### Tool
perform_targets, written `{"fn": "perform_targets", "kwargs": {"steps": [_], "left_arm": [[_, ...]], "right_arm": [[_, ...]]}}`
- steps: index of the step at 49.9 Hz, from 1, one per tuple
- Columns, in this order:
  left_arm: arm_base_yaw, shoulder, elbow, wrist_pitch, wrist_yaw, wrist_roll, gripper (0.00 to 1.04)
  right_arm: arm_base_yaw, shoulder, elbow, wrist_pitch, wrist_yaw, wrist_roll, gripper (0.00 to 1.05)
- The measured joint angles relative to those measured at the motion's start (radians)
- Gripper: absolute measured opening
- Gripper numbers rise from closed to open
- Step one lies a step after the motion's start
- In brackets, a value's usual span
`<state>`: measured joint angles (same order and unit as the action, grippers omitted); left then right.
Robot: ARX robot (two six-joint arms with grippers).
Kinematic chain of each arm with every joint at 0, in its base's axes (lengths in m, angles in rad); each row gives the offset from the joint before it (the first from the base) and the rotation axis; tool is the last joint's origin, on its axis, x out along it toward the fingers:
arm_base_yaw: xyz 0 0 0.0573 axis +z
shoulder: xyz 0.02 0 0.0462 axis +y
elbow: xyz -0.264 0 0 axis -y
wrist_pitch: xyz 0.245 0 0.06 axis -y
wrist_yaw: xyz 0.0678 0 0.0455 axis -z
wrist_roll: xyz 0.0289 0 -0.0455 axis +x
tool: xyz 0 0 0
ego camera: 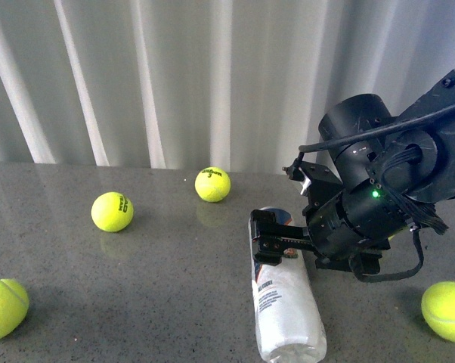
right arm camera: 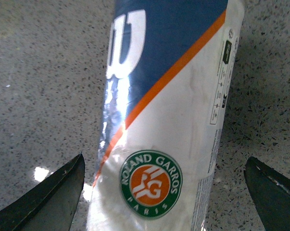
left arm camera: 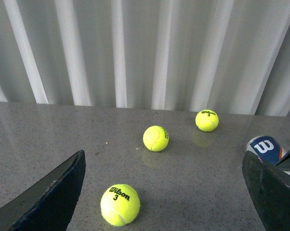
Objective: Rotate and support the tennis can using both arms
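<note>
A dark grey speckled stone-look tabletop [ego camera: 174,287], glossy enough to mirror what rests on it, runs back to a white pleated curtain [ego camera: 174,76] that closes off the whole rear of the room. In the front view, one fuzzy yellow-green tennis ball [ego camera: 1,308] sits at the 8 o'clock edge, a second ball [ego camera: 112,211] lies towards 10 o'clock and a third ball [ego camera: 212,184] is near the curtain at about 11 o'clock. Right of centre lies the clear plastic tennis can [ego camera: 284,302] on its side on the tabletop, its length running from 6 o'clock up towards 12. Its navy-and-white label carries a white W, an orange stripe and a round green-and-orange emblem. The black right gripper [ego camera: 267,240] hangs over the can's far end with its jaws spread – the wrist view shows a finger [right arm camera: 48,197] well clear on either side. Behind it, at 3 o'clock, bulks the cylindrical black right arm [ego camera: 386,189] with its cables. A fourth ball [ego camera: 447,310] lies at 4 o'clock. The left gripper [left arm camera: 163,156] appears only in its own wrist view, jaws wide apart – holding nothing.
</note>
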<state>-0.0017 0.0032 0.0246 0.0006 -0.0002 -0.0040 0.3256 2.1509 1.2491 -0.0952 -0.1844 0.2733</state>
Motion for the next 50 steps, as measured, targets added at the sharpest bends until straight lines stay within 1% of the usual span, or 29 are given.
{"fn": "perform_targets", "kwargs": {"steps": [10,17,23,27,30,34,38,39,40,41,42,43,44,45,48,50], "left_arm": [[0.0,0.0,0.0,0.0,0.0,0.0,0.98],[0.0,0.0,0.0,0.0,0.0,0.0,0.98],[0.0,0.0,0.0,0.0,0.0,0.0,0.98],[0.0,0.0,0.0,0.0,0.0,0.0,0.98],[0.0,0.0,0.0,0.0,0.0,0.0,0.98],[0.0,0.0,0.0,0.0,0.0,0.0,0.98],[0.0,0.0,0.0,0.0,0.0,0.0,0.98],[0.0,0.0,0.0,0.0,0.0,0.0,0.98],[0.0,0.0,0.0,0.0,0.0,0.0,0.98],[0.0,0.0,0.0,0.0,0.0,0.0,0.98],[0.0,0.0,0.0,0.0,0.0,0.0,0.98],[0.0,0.0,0.0,0.0,0.0,0.0,0.98],[0.0,0.0,0.0,0.0,0.0,0.0,0.98],[0.0,0.0,0.0,0.0,0.0,0.0,0.98],[0.0,0.0,0.0,0.0,0.0,0.0,0.98],[0.0,0.0,0.0,0.0,0.0,0.0,0.98]], "right_arm": [[0.014,0.059,0.032,-0.007,-0.006,0.002,0.98],[0.023,0.087,0.058,-0.024,-0.016,-0.028,0.97],[0.024,0.098,0.071,-0.053,-0.011,-0.076,0.83],[0.023,0.094,0.071,-0.059,-0.011,-0.134,0.74],[0.019,0.076,0.059,-0.055,-0.016,-0.235,0.64],[0.015,0.048,0.045,-0.055,-0.021,-0.367,0.57],[0.01,-0.021,0.018,-0.038,-0.053,-0.602,0.48],[0.009,-0.05,0.01,-0.034,-0.069,-0.695,0.45],[0.009,-0.059,0.008,-0.035,-0.077,-0.727,0.44],[0.009,-0.079,0.004,-0.035,-0.097,-0.795,0.42],[0.009,-0.088,0.002,-0.036,-0.108,-0.811,0.41],[0.009,-0.105,0.002,-0.044,-0.132,-0.895,0.39],[0.009,-0.112,0.003,-0.051,-0.142,-0.932,0.38],[0.009,-0.124,0.007,-0.07,-0.155,-0.998,0.36],[0.011,-0.143,0.012,-0.097,-0.161,-1.116,0.33],[0.014,-0.149,0.018,-0.117,-0.163,-1.261,0.3]]}}
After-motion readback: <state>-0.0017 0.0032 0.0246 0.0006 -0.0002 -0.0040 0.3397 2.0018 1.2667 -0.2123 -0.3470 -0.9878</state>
